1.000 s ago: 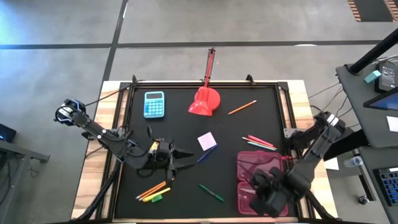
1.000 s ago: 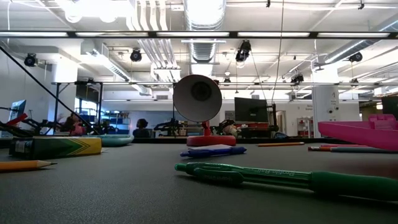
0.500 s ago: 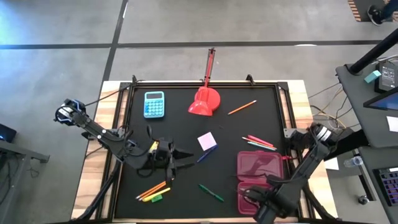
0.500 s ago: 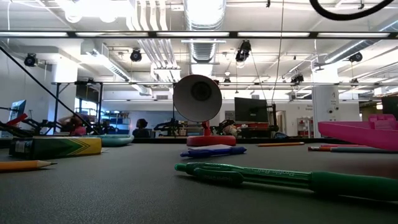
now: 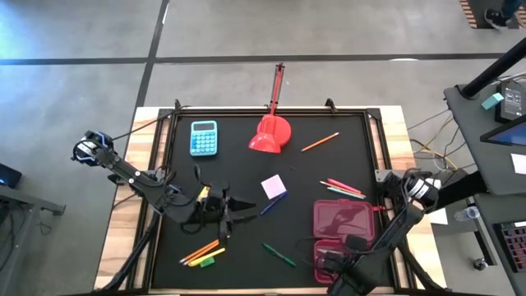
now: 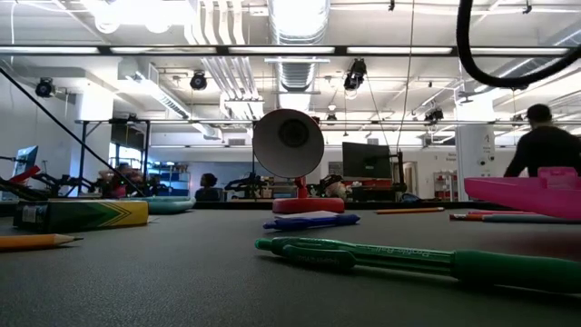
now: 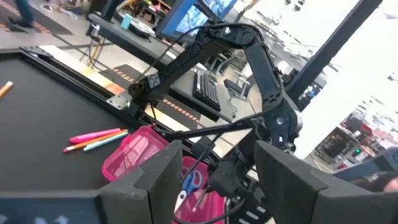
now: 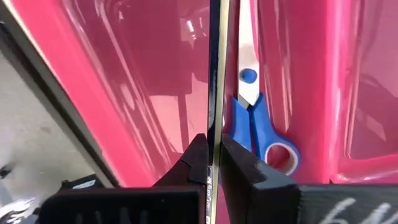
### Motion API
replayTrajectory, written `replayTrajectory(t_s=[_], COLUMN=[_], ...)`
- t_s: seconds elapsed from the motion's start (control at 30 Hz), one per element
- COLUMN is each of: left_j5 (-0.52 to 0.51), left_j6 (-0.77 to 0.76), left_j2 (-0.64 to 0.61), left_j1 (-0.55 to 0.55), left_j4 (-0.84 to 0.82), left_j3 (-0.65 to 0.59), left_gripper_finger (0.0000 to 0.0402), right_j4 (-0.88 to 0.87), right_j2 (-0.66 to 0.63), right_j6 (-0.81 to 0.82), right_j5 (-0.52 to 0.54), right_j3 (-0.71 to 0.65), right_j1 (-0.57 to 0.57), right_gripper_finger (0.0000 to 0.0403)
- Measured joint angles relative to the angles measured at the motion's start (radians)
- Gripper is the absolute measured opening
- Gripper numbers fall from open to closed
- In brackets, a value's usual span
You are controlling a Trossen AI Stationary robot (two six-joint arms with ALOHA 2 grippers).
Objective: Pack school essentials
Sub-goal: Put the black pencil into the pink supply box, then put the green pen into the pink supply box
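Note:
An open pink pencil case (image 5: 343, 220) lies at the table's near right, with blue-handled scissors (image 8: 256, 124) lying in its near tray (image 5: 322, 251). My right gripper (image 8: 214, 177) points down into that tray, shut on a thin flat strip (image 8: 214, 93). My left gripper (image 5: 234, 205) is open and level above the table's left middle, facing the case, with nothing between its fingers. On the mat lie a pink note pad (image 5: 273, 186), a blue pen (image 5: 274, 203), a green pen (image 5: 279, 255), pink and green pens (image 5: 343, 189), pencils (image 5: 201, 251) and a crayon box (image 6: 82, 213). My right gripper pinches the thin flat strip (image 8: 214, 149) between its two fingers, coming from above and pointing down. The strip shows edge-on and runs straight on past the fingertips, along the fingers, into the pink tray beside the scissors. Whether its far end rests on the tray does not show.
A light-blue calculator (image 5: 204, 137) and a red domed lamp (image 5: 269, 136) stand at the back, with an orange pencil (image 5: 320, 141) to the lamp's right. The mat has a raised dark frame (image 5: 246, 113). A person walks in the room behind the table, seen at the low view's right.
My right gripper has gone down toward the pink case's near tray and toward the table's near edge. Its wrist has rolled and it has stayed shut. The things on the mat have stayed in place.

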Motion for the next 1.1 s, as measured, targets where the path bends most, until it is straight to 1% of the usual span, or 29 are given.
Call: replayTrajectory(t_s=[0.07, 0.27, 0.37, 0.43, 0.63, 0.7, 0.8, 0.9, 1.0, 1.1], left_j5=[0.018, 0.023, 0.049, 0.058, 0.063, 0.086, 0.173, 0.308, 0.425, 0.483], left_j6=[-0.001, -0.004, -0.011, -0.049, -0.155, -0.177, -0.184, -0.184, -0.195, -0.280], left_j2=[0.000, 0.000, 0.000, 0.000, 0.000, 0.000, 0.000, 0.000, 0.000, 0.000], left_j1=[0.000, -0.001, -0.001, 0.000, 0.000, 0.000, 0.000, 0.000, -0.002, -0.015], left_j4=[-0.002, -0.002, -0.027, -0.062, -0.206, -0.236, -0.266, -0.298, -0.391, -0.547], left_j3=[-0.003, -0.005, -0.005, -0.006, -0.007, -0.007, -0.009, -0.009, -0.009, -0.009], left_gripper_finger=[0.0184, 0.0184, 0.0184, 0.0184, 0.0184, 0.0184, 0.0184, 0.0184, 0.0184, 0.0184], right_j4=[0.006, 0.019, 0.018, 0.018, 0.017, 0.014, 0.012, 0.009, 0.016, 0.017], right_j2=[0.009, 0.013, 0.014, 0.014, 0.014, 0.011, -0.002, -0.024, -0.050, -0.068], right_j6=[0.003, 0.025, 0.038, 0.047, 0.096, 0.117, 0.159, 0.222, 0.284, 0.352], right_j5=[0.002, 0.019, 0.019, 0.019, 0.021, 0.020, 0.011, 0.011, 0.021, 0.086], right_j3=[0.000, 0.000, 0.000, 0.000, 0.000, 0.004, 0.018, 0.035, 0.057, 0.093], right_j1=[0.000, 0.000, 0.000, 0.000, 0.000, 0.000, 0.000, 0.000, 0.000, 0.000], right_gripper_finger=[0.0013, 0.0013, 0.0021, 0.0037, 0.0104, 0.0123, 0.0142, 0.0151, 0.0151, 0.0145])
